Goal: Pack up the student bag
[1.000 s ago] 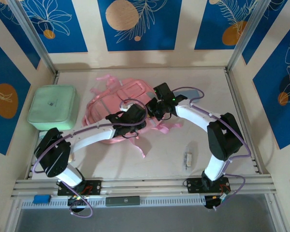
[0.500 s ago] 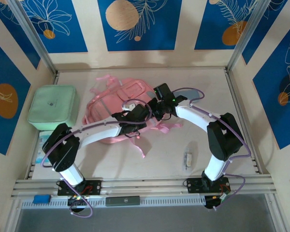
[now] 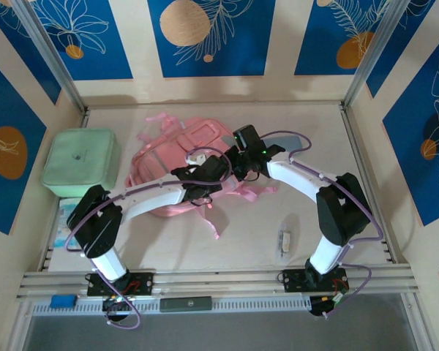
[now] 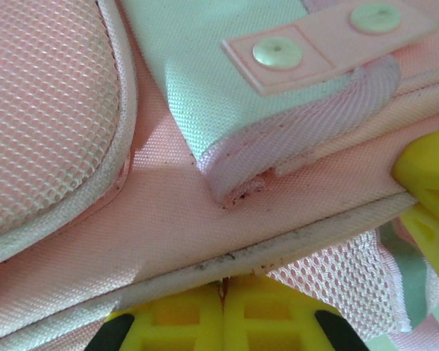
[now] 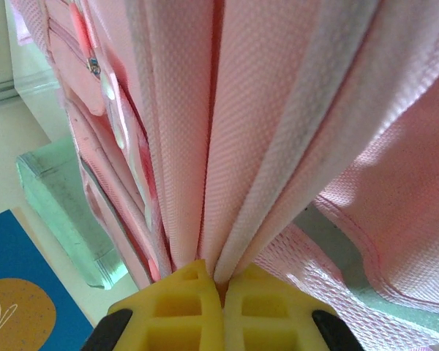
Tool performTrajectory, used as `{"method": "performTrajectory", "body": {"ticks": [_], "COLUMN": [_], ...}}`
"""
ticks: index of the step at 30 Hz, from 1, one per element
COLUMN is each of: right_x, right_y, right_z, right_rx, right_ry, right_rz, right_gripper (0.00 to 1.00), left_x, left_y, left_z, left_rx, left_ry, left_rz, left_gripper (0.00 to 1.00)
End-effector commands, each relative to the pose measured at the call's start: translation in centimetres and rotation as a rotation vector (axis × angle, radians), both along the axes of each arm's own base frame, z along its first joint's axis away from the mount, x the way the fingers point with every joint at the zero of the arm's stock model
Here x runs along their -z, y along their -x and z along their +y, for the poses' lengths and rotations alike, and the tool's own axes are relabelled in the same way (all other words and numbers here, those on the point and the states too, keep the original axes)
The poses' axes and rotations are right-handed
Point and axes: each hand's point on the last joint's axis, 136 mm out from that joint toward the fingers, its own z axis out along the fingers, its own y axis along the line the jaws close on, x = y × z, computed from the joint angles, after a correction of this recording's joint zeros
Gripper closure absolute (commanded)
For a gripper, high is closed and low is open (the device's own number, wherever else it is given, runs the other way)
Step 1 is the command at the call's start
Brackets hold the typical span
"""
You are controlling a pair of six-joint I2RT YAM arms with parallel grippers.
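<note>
The left gripper (image 4: 223, 292) is pinched together on the piped edge of the pink backpack (image 3: 161, 157). The backpack lies mid-bench (image 3: 249, 230), right of a green case (image 3: 80, 162). The right gripper (image 5: 221, 281) clamps its gathered fabric.

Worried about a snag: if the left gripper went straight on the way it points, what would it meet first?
The student bag: the left gripper is shut on its white piped seam, so pink fabric lies directly ahead, likely with no gap.

Top camera looks straight down; wrist cameras sit close (all share the student bag (image 3: 197, 135)).
</note>
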Motion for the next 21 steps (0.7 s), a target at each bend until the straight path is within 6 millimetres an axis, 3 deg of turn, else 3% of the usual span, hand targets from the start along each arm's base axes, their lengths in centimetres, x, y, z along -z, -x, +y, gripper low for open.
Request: {"method": "performTrajectory", "body": {"ticks": [1, 7, 14, 21], "right_x": [-3.0, -3.1, -2.5, -1.9], "right_y": [2.1, 0.5, -2.1, -2.5], "right_z": [1.6, 0.5, -0.8, -0.9], "right_rx": [-0.101, -0.124, -0.153, -0.165], "right_ry": [-0.087, -0.097, -0.124, -0.095], "right_rz": [-0.015, -0.036, -0.011, -0.011], "right_gripper": [1.0, 1.0, 1.0, 1.0], "left_x": [-4.1, -4.4, -1.7, 1.4], "left_y": [-1.9, 0.4, 4.9, 6.5], "left_z": [-0.7, -1.5, 4.5, 7.8], "left_rx": [0.005, 0.144, 0.195, 0.191], "left_ry": [0.105, 0.286, 0.024, -0.102], "left_rz": [-0.129, 0.015, 0.167, 0.251], "left_gripper": [0.97, 1.0, 1.0, 1.0]}}
